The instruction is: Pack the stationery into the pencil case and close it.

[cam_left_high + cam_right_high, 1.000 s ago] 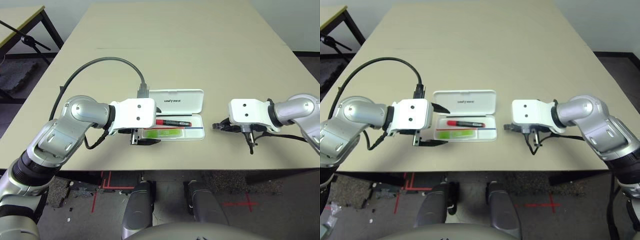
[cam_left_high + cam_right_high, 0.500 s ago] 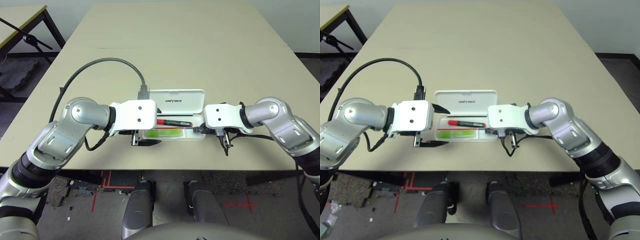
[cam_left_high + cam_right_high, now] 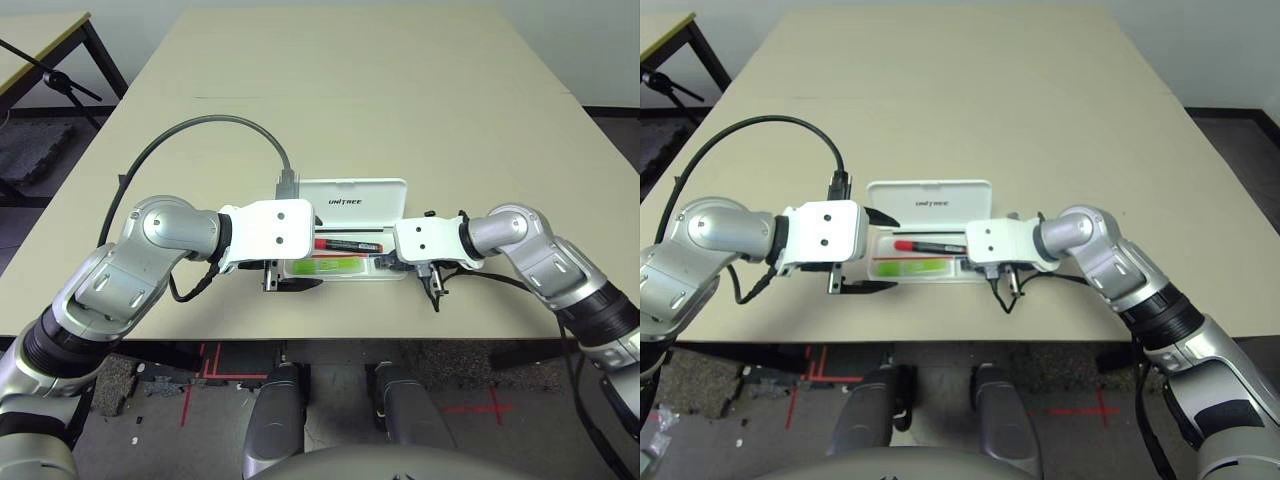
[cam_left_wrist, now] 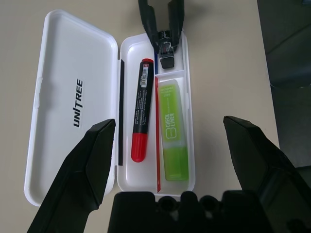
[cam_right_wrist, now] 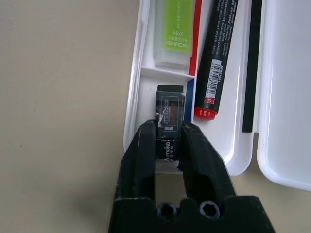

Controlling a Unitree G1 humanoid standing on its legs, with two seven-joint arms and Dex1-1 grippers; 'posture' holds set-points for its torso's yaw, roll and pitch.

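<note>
Right gripper [image 5: 169, 141]: fingers flank the small dark block [image 5: 169, 127], narrowly parted, both touching its sides; the block sits in the small end compartment of the open pencil case [image 4: 73, 48]. Beyond lie the green highlighter [image 4: 173, 131] and red marker [image 4: 141, 109]. Left gripper [image 4: 170, 155]: fingers spread wide over the case's opposite end.

Beige table [image 3: 400, 90]; perhaps a stand [image 3: 50, 75].
</note>
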